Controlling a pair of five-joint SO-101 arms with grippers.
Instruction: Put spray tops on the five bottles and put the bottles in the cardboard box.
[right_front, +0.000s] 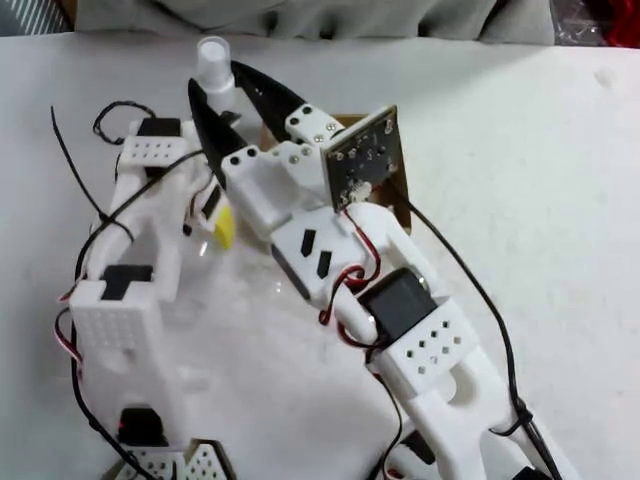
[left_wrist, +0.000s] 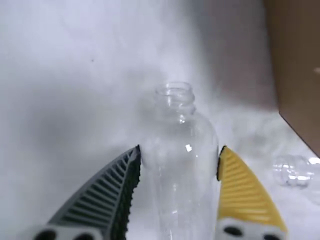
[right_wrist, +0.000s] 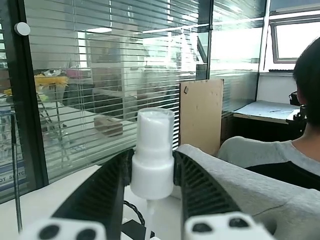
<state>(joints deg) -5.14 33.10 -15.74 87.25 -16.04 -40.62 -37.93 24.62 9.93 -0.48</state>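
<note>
Bottle (left_wrist: 176, 125), clear, neck uncapped, clamped between left gripper (left_wrist: 178, 152) fingers over white table (right_front: 520, 150), second bottle (left_wrist: 295, 170) lying near cardboard box (left_wrist: 295, 65), farther off, spray top (right_wrist: 152, 160) pinched in raised right gripper (right_wrist: 152, 156), window blinds (right_wrist: 100, 65) behind.

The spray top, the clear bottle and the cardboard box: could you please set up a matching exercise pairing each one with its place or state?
Things:
1. spray top
2. clear bottle
3. cardboard box

Places or states:
A. brown wall, near the bottle
B. white, clamped in the right pincer
C. neck open, no top on, gripped by the left pincer

Pairs: 1-B; 2-C; 3-A
</note>
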